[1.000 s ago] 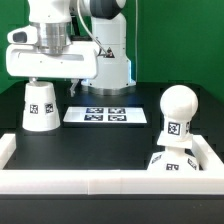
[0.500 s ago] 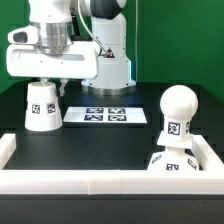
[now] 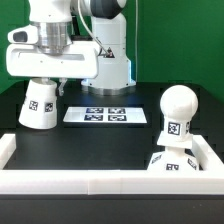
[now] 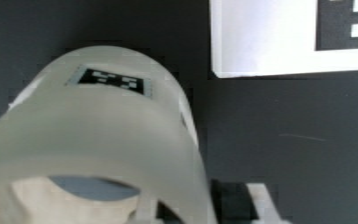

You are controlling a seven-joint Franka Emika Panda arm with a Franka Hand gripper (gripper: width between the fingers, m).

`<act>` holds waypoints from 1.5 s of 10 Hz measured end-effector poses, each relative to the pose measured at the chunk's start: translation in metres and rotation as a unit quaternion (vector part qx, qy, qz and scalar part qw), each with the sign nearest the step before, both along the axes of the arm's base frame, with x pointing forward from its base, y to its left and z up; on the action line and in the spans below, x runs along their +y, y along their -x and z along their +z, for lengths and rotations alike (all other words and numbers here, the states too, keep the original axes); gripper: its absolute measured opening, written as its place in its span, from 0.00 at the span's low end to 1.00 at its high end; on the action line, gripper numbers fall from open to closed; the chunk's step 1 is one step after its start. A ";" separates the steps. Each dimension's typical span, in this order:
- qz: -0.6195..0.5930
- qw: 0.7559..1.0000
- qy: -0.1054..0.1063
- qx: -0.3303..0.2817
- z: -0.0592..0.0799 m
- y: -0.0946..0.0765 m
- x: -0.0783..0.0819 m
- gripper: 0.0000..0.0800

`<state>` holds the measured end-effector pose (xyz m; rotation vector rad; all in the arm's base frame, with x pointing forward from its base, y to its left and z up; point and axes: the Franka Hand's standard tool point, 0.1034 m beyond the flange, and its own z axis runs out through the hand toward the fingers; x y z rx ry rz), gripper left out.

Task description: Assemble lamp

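Note:
The white cone-shaped lamp shade [image 3: 38,104] sits under my gripper [image 3: 42,78] at the exterior view's left. It is tilted, with its lower edge partly off the black table. The gripper is shut on the shade's upper rim. In the wrist view the shade [image 4: 105,130] fills the lower left of the picture, and its wall runs between my fingers near the gripper [image 4: 202,205]. The round bulb [image 3: 177,110] stands upright on the lamp base [image 3: 170,162] at the exterior view's right, apart from the gripper.
The marker board [image 3: 106,115] lies flat on the table beside the shade and also shows in the wrist view [image 4: 291,35]. A white wall [image 3: 90,182] runs along the table's front and sides. The robot pedestal [image 3: 110,60] stands behind.
The shade stood flat and upright on the table before. Now it is tipped in the gripper. The bulb and base have not moved.

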<state>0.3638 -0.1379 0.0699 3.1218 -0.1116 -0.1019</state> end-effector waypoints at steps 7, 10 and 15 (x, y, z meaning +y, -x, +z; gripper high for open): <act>0.013 0.998 -0.042 -0.043 0.058 -0.094 0.083 0.06; 0.010 0.998 -0.042 -0.039 0.057 -0.093 0.081 0.06; 0.023 0.997 -0.064 -0.042 0.087 -0.134 0.127 0.06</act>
